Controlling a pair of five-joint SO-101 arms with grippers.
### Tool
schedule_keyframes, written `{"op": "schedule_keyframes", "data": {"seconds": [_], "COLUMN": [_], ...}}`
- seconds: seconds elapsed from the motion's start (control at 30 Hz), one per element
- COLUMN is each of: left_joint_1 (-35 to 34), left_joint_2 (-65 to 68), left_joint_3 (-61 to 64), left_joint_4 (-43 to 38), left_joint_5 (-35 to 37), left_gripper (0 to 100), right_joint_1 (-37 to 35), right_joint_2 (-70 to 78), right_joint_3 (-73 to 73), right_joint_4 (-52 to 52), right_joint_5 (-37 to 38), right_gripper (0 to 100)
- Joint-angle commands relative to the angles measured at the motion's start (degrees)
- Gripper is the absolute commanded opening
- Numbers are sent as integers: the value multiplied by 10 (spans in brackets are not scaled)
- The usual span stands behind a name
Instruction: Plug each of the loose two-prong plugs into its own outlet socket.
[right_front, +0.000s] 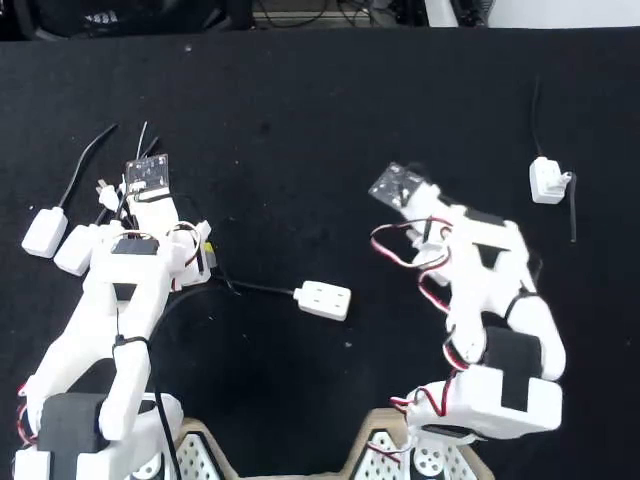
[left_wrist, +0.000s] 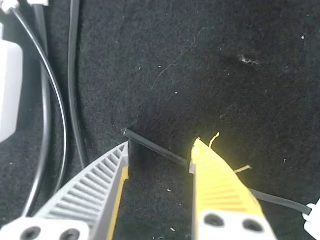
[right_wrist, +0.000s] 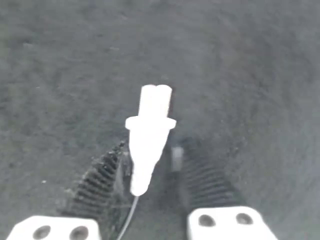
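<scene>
Black cloth (left_wrist: 225, 75) over the table reads matt and fuzzy, flecked with pale lint. On the left gripper (left_wrist: 160, 145) the fingers (left_wrist: 220, 185) are ribbed plastic, one yellow, one grey. The cable (left_wrist: 155, 151) has a smooth black sheath. The plug (right_wrist: 147, 135) is smooth white plastic, slightly glossy.

A white outlet socket (right_front: 323, 300) lies on the black table (right_front: 300, 120) between the left arm (right_front: 110, 320) and the right arm (right_front: 490, 290).
</scene>
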Motion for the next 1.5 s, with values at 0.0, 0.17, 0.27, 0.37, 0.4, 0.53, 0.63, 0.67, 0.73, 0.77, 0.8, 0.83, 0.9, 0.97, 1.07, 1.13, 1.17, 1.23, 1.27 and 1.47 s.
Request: {"op": "schedule_keyframes", "data": {"seconds": [0.0,0.17,0.27,0.37,0.4,0.53,0.63,0.67,0.73,0.77,0.8,0.83,0.9,0.97,1.07,1.13,1.17,1.23,1.27,1.47], "left_joint_1": [0,0,0,0,0,-1,-4,-4,-2,0,0,0,0,0,0,0,0,0,0,0], "left_joint_2": [-18,-18,-18,-18,-18,-18,-18,-18,-17,-17,-16,-15,-15,-16,-16,-15,-15,-14,-14,-16], "left_joint_3": [-2,-2,-2,-2,-2,-2,-2,-2,-2,-2,-2,-2,-2,-2,-2,-2,-2,-2,-2,-2], "left_joint_4": [-6,-7,-7,-7,-7,-4,-4,-4,-4,-4,-4,-4,-5,-6,-6,-6,-6,-6,-6,-6], "left_joint_5": [6,6,6,6,6,6,6,6,6,6,6,6,6,6,6,6,6,6,6,6], "left_gripper": [198,198,198,198,198,198,198,198,198,198,198,198,198,198,198,198,198,198,198,198], "right_joint_1": [28,4,-30,-74,-89,-124,-125,-125,-125,-128,-128,-129,-129,-128,-128,-124,-121,-103,-93,-48], "right_joint_2": [-13,-98,-145,-153,-153,-140,-121,-115,-111,-111,-112,-112,-111,-112,-112,-111,-110,-107,-107,-111], "right_joint_3": [-36,-81,-151,-223,-233,-193,-116,-87,-35,-15,0,8,10,5,-30,-69,-89,-124,-137,-195], "right_joint_4": [-11,109,247,371,394,398,324,294,240,220,205,195,198,218,260,284,294,304,304,309], "right_joint_5": [-28,-106,-135,-89,-52,52,58,58,55,50,33,3,-45,-60,-59,-59,-59,-53,-36,31], "right_gripper": [8,10,10,10,10,10,10,10,10,10,11,11,20,79,167,169,161,141,129,109]}}
